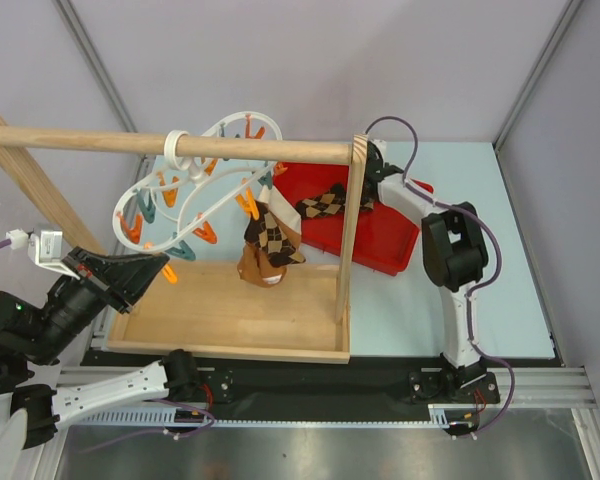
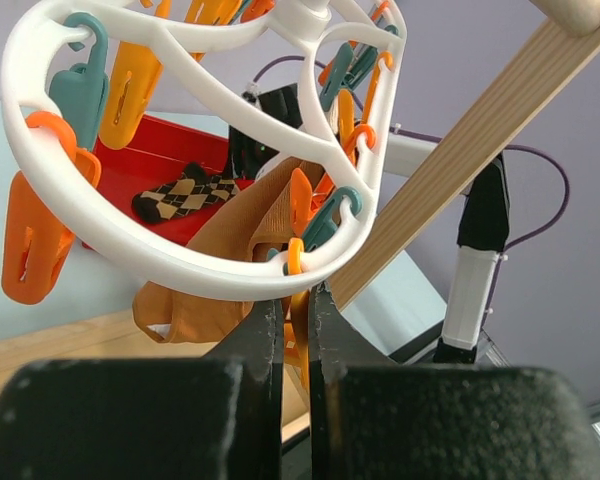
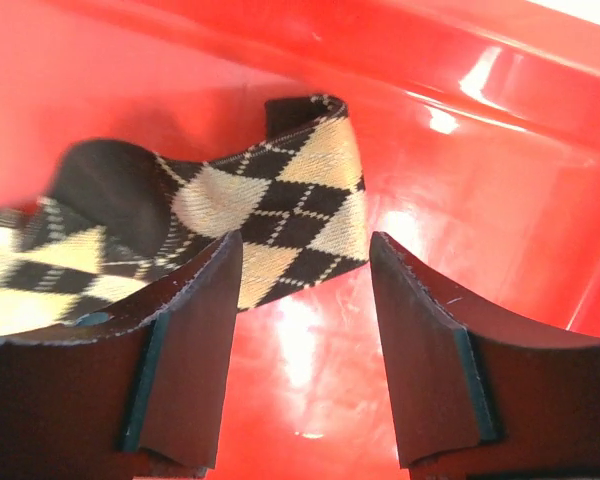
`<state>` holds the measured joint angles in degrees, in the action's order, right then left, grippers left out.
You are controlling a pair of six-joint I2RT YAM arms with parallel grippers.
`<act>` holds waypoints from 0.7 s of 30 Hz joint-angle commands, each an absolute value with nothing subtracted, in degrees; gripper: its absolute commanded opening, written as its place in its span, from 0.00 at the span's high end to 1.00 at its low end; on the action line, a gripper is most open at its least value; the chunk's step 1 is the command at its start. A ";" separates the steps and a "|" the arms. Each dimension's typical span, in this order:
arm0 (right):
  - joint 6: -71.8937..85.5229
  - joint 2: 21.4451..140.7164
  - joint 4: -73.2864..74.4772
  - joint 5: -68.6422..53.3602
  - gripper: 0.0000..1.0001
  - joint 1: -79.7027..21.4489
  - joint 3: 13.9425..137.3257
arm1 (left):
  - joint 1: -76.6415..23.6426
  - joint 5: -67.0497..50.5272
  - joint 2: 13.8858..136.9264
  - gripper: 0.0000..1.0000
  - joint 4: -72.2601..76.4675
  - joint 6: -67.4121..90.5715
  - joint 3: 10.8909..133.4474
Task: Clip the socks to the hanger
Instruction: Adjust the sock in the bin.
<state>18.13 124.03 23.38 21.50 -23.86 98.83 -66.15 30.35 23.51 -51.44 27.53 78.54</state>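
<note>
The white wavy hanger (image 1: pixel 195 195) hangs by its hook loop from the wooden rod, with orange and teal pegs around its ring. One argyle sock (image 1: pixel 271 243) hangs clipped to it, and its tan inside (image 2: pixel 242 235) shows in the left wrist view. My left gripper (image 2: pixel 297 305) is shut on an orange peg (image 2: pixel 299 262) at the ring's low near edge. The second sock (image 3: pixel 270 200) lies flat in the red tray (image 3: pixel 460 160). My right gripper (image 3: pixel 305 262) is open just above it. The left finger is over the sock's edge, and bare tray shows between the jaws.
The wooden rod (image 1: pixel 100 140) rests on slanted posts over a shallow wooden base (image 1: pixel 230 315). One post (image 1: pixel 352 230) stands between the hanger and the red tray (image 1: pixel 385 240), partly hiding my right wrist in the top view. Grey walls close in the back and sides.
</note>
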 commanded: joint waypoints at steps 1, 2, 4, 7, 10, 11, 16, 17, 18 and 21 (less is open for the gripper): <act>27.66 119.62 24.17 19.34 0.41 -22.76 98.70 | -66.45 28.39 24.79 1.00 -48.61 27.33 78.40; 30.64 119.79 24.26 17.94 0.41 -22.85 99.14 | -66.45 28.21 24.79 1.00 -48.43 27.33 78.05; 33.82 120.84 24.87 17.14 0.42 -23.11 100.01 | -66.45 28.13 24.79 1.00 -48.17 27.25 78.05; 37.78 123.04 26.71 14.95 0.42 -24.08 102.91 | -66.45 27.95 24.87 1.00 -48.08 27.33 78.05; 42.27 125.68 29.18 13.27 0.44 -24.34 104.85 | -66.45 27.77 24.70 1.00 -48.08 27.42 78.05; 42.80 126.55 29.18 13.36 0.44 -24.52 104.68 | -66.53 27.69 24.61 1.00 -47.99 27.42 77.87; 41.93 129.99 30.23 15.29 0.47 -25.93 105.73 | -66.45 27.51 24.17 1.00 -48.08 27.60 77.87; 41.75 130.43 30.32 15.38 0.48 -26.01 105.73 | -66.45 27.51 24.08 1.00 -48.25 27.68 77.87; 41.57 131.04 30.06 15.29 0.48 -25.93 105.56 | -66.45 27.51 24.00 1.00 -48.34 27.77 77.87; 40.26 132.27 29.71 15.82 0.51 -25.93 105.38 | -66.53 27.60 23.38 1.00 -47.99 27.95 77.17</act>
